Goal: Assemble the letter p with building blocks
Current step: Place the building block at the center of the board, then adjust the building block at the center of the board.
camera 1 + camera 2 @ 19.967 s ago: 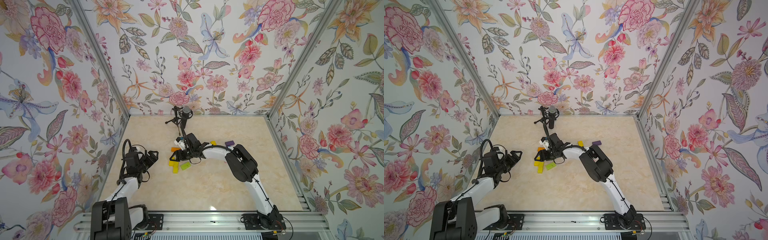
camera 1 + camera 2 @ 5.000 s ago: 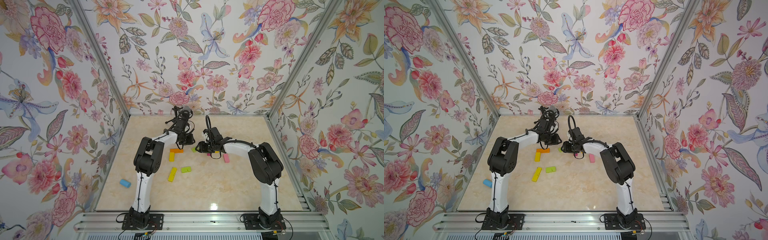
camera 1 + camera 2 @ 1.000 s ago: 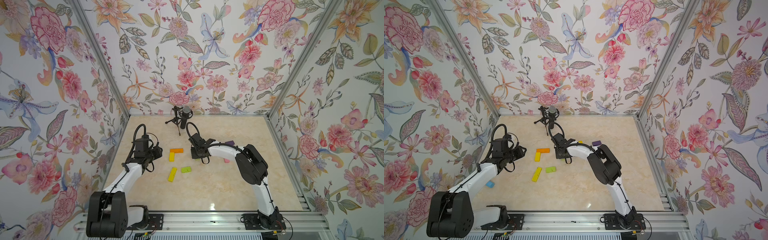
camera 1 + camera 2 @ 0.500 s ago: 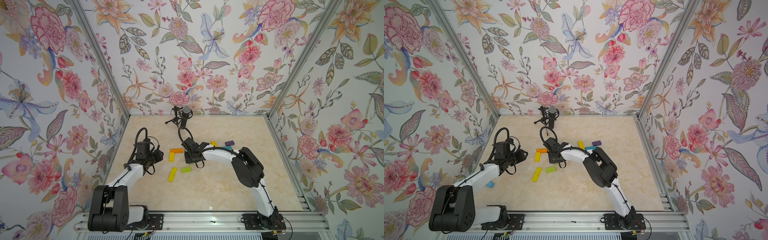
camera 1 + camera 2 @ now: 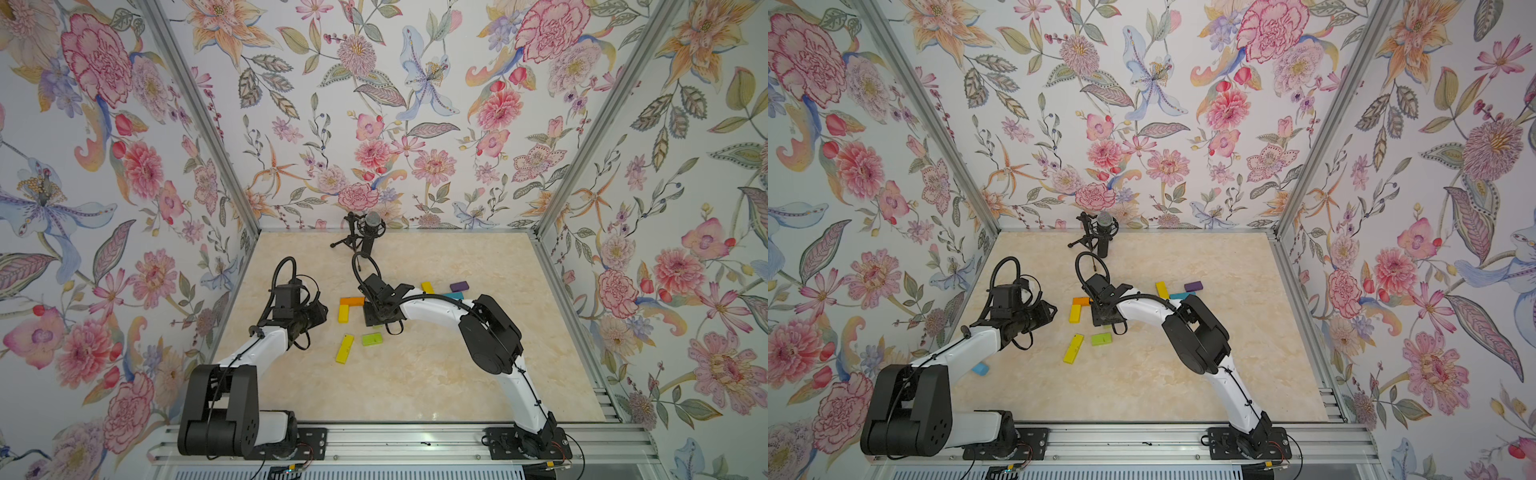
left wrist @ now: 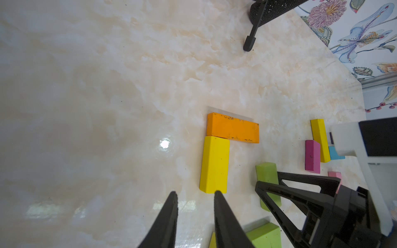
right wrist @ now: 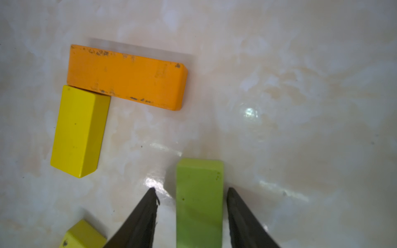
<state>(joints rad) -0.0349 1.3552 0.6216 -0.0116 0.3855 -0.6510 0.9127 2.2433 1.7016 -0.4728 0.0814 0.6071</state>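
Since a second ago the right arm (image 5: pixel 436 309) has swung in from the far blocks toward the orange block (image 5: pixel 352 300), and its jaws have narrowed. Nearest, a blue block (image 5: pixel 980 368) is lying close against the left arm (image 5: pixel 963 345), showing in a top view only. Farther in, a long yellow block (image 5: pixel 345 349) is lying slantwise with a green block (image 5: pixel 372 339) just beside it. The left gripper (image 6: pixel 196 193) is hovering low, jaws a little apart with nothing between them. One tip is overlapping the near end of the short yellow block (image 6: pixel 214 164), and I cannot tell whether it is touching.

The right gripper (image 7: pixel 191 190) is straddling a second green block (image 7: pixel 199 182) that is lying flat on the table (image 7: pixel 300 128). Its jaws are standing apart, with a clear gap on one side and the other finger very close, contact hard to judge. From above, that block is hiding almost wholly under the gripper.

Beyond, the short yellow block is butting end-on against the orange block, making an L. A magenta block (image 6: pixel 312 155) and a pink block (image 6: pixel 334 175) are showing in the left wrist view only, the pink one partly covered. Farther still, the far yellow block (image 5: pixel 427 286), a teal block (image 5: pixel 453 296) and a purple block (image 5: pixel 459 286) are lying by the right arm, the teal one cut off by it. At the very back the microphone (image 5: pixel 368 232) is standing.
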